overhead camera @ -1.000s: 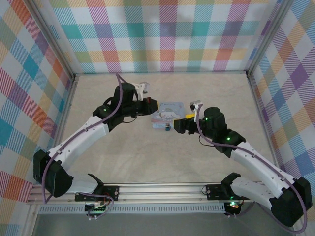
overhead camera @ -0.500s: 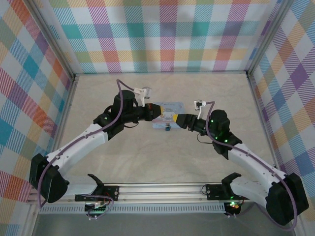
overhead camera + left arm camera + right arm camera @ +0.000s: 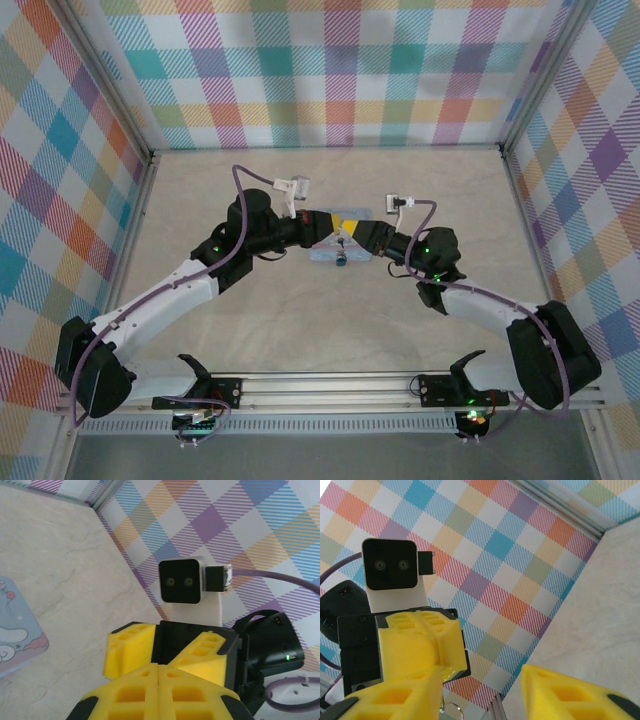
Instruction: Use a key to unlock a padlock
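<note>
Progress: I judge this is early. The padlock (image 3: 341, 262) lies loose on the table (image 3: 250, 320) with neither claw on it, and I see no key in it.
Padlock place: about mid-table, just near of the blue tin (image 3: 15, 627), below the spot where my two claws meet.
Left gripper (image 3: 157, 680): in its own wrist view the yellow pads are pressed flat together with no gap. What they pinch, if anything, I cannot tell.
Key: I cannot pick out the key for certain. In the right wrist view a thin wire loop (image 3: 451, 711) hangs under the left gripper's fingers. It may be the key's ring, but that is only my guess.
Right gripper (image 3: 480, 680): fingers partly open and closing, with nothing between them, facing the left gripper nose to nose above the tin.
Left to do: as I read it, steady the padlock, get the key into its keyhole, turn it and free the shackle. None of this shows as done.
In the way: both claws crowd the same small space over the tin, so they could knock each other. The tin sits just far of the padlock, leaving the near side as the easier approach. Being unheld, the padlock will likely slide if pushed.
Around: the plaid walls (image 3: 330, 70) close in the left, right and far sides, well apart from the work.
</note>
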Controlling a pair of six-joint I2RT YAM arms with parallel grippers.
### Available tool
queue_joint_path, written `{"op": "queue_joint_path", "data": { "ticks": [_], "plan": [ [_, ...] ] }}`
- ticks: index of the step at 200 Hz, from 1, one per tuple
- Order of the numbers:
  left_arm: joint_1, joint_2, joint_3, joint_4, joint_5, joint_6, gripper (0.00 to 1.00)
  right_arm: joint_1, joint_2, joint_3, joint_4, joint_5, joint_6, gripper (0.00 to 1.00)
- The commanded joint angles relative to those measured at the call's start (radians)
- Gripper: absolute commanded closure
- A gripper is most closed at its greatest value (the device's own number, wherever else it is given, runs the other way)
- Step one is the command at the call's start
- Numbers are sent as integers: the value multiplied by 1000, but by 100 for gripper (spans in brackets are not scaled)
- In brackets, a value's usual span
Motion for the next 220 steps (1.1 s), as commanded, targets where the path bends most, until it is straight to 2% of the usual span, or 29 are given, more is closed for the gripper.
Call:
{"op": "queue_joint_path", "data": {
  "ticks": [1, 40, 74, 98, 162, 193, 220],
  "plan": [
    [-13, -25, -7, 60, 8, -16, 100, 0, 27, 14, 194, -50, 75, 60],
    [-16, -24, -8, 77, -7, -25, 100, 18, 48, 22, 239, -72, 95, 63],
    [-16, -22, -5, 83, -18, -28, 100, 37, 50, 31, 244, -88, 94, 60],
    [-16, -21, -8, 86, -18, -33, 100, 43, 50, 37, 236, -89, 91, 63],
    [-16, -44, -13, 80, -36, -25, 100, 43, 56, 36, 221, -79, 78, 94],
    [-18, -60, -20, 71, -47, -21, 100, 42, 45, 30, 201, -71, 58, 100],
    [-17, -75, -32, 63, -56, -15, 100, 42, 15, 32, 154, -68, 24, 100]
  ]
}}
